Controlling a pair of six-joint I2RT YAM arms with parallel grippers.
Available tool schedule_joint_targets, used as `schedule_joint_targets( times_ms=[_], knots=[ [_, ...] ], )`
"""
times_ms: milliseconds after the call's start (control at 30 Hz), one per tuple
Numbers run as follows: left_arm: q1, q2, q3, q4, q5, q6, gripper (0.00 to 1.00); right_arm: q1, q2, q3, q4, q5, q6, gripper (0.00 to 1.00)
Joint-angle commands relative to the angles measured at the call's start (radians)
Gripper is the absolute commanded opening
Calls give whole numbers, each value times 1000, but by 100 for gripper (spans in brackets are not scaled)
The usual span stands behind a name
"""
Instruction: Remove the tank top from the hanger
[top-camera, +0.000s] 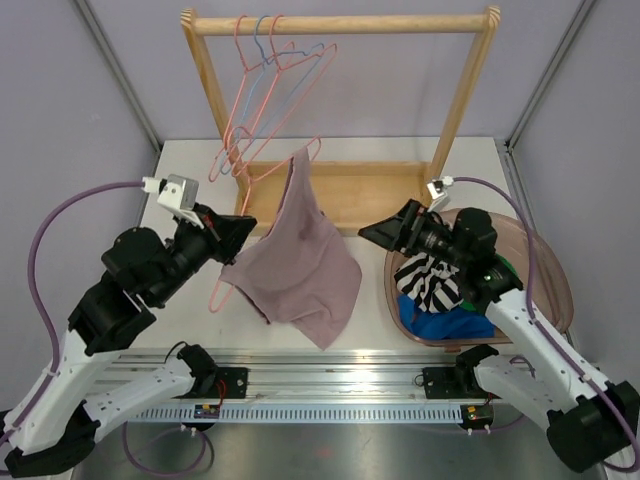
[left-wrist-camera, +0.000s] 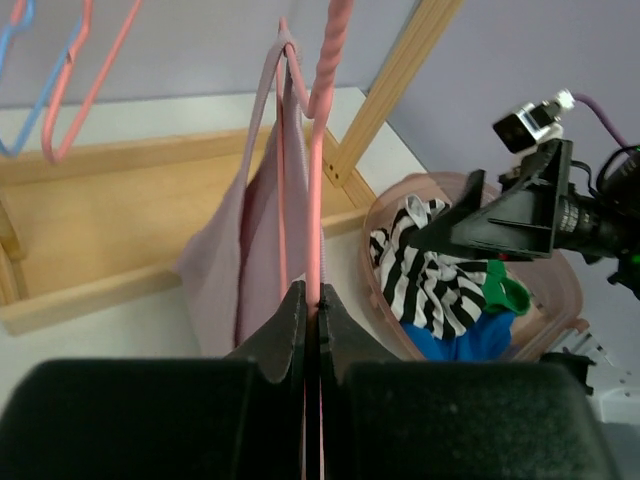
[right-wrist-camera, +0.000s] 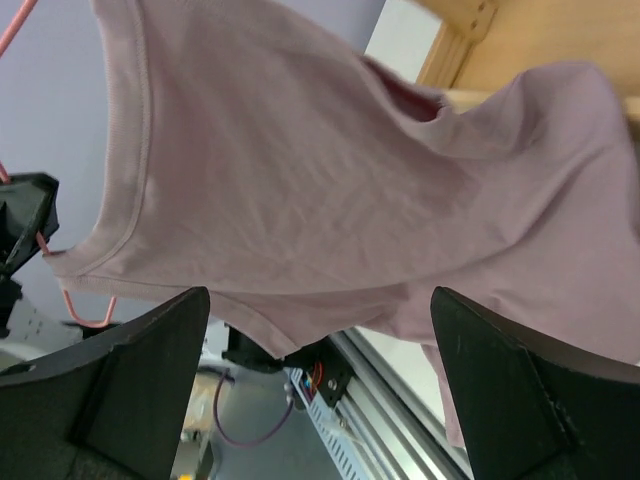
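A mauve tank top (top-camera: 300, 260) hangs from a pink hanger (top-camera: 222, 285) above the table. It also shows in the left wrist view (left-wrist-camera: 245, 240) and fills the right wrist view (right-wrist-camera: 330, 180). My left gripper (top-camera: 240, 232) is shut on the hanger's pink wire (left-wrist-camera: 318, 230), holding it up off the rack. My right gripper (top-camera: 372, 232) is open and empty, its jaws wide apart and pointing at the tank top's right edge, a little short of the cloth (right-wrist-camera: 320, 320).
A wooden rack (top-camera: 340, 25) stands at the back with pink and blue hangers (top-camera: 265, 75) on its bar. A clear pink tub (top-camera: 555, 270) at the right holds striped, blue and green clothes (top-camera: 435, 290). A metal rail (top-camera: 330, 385) runs along the near edge.
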Motion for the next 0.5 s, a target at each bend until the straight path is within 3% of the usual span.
schedule_joint_targets(
  times_ms=[0,200,300,467],
  knots=[
    [-2,-88,-131,127,62,-91,0,146,56,62,169,114,-63,99],
    [-2,-188,-293,132,136,-155,0,311,197,148,131,298,-215,98],
    [-2,-233,-365,126,153,-166,0,352,270,215,79,349,-295,89],
    [-2,-299,-454,129,199,-221,0,407,385,315,-26,443,-389,85]
  ],
)
